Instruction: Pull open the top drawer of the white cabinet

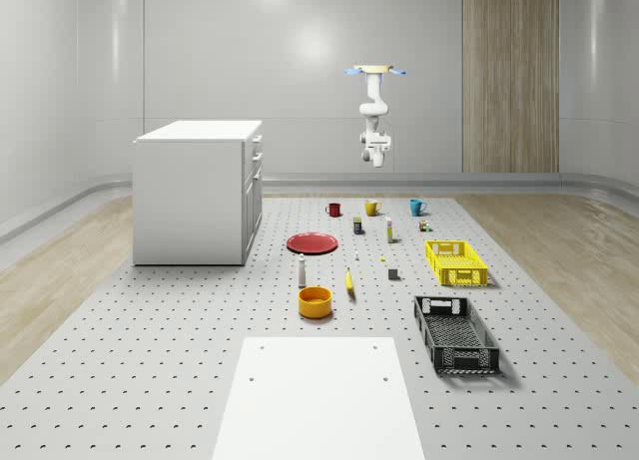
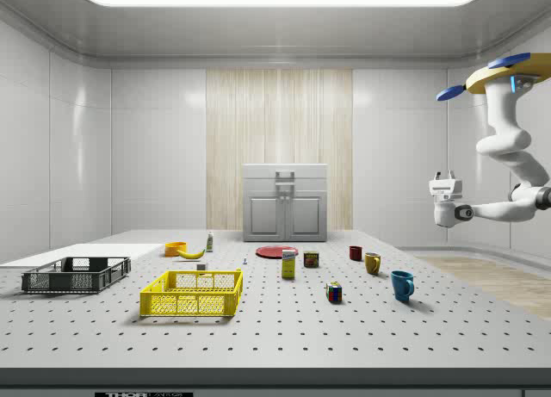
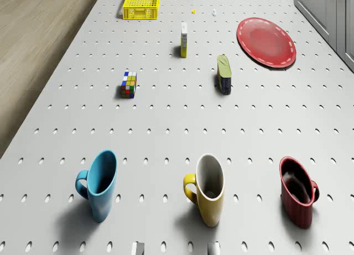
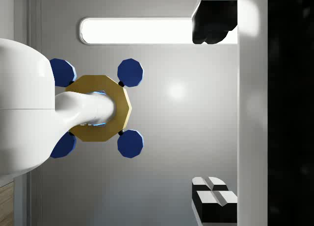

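Drone (image 1: 376, 71) hovers high at upper centre of the whole-scene view, behind the mugs (image 1: 371, 208). Gripper (image 1: 376, 161) hangs empty, fingers apart. Cabinet (image 1: 200, 193) stands left, well apart; misjudged approach could miss the top drawer (image 1: 257, 141).

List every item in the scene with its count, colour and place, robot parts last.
Cabinet: one, white, whole-scene view's left, drawers shut.
Plate: one, red, beside the cabinet.
Mugs: three in a row, red, yellow, blue.
Crates: two, yellow, black.
Bowl: one, orange, near the banana.
Puzzle cube: one, multicoloured.
Drone: hovering behind the mugs.
Gripper: white, in the air, apart from the cabinet.
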You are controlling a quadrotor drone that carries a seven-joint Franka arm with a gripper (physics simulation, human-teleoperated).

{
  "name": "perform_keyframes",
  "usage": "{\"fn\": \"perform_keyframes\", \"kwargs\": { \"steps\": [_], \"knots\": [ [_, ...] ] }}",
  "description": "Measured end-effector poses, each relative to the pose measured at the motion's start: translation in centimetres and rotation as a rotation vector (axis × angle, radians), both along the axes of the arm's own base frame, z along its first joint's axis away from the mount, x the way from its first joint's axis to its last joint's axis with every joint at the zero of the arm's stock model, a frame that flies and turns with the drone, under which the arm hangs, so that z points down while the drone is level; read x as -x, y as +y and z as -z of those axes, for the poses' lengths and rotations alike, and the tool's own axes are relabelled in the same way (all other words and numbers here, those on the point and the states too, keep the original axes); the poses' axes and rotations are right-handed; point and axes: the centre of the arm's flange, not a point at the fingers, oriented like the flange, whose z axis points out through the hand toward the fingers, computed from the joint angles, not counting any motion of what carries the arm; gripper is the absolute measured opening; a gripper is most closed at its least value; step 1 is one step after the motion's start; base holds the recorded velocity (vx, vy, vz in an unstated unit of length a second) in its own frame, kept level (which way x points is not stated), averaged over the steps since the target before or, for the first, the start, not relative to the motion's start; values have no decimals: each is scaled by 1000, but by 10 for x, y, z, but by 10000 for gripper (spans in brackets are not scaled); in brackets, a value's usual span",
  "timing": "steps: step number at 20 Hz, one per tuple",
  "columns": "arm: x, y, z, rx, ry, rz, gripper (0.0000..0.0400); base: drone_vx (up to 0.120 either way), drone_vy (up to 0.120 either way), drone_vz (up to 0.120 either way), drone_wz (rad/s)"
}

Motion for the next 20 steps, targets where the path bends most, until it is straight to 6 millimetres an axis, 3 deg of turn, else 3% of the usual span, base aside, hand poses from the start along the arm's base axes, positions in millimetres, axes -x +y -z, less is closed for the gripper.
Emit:
{"fn": "perform_keyframes", "kwargs": {
  "steps": [4, 10, 20],
  "knots": [
    [4, 0, -30, 0, -3, 0, 332, 0, 0, 0, 0],
    [2, 0, -66, 0, -8, 0, 311, 0, 0, 0, 0],
    [0, 0, -90, 0, -16, 0, 305, 0, 0, 0, 0]
  ]
}}
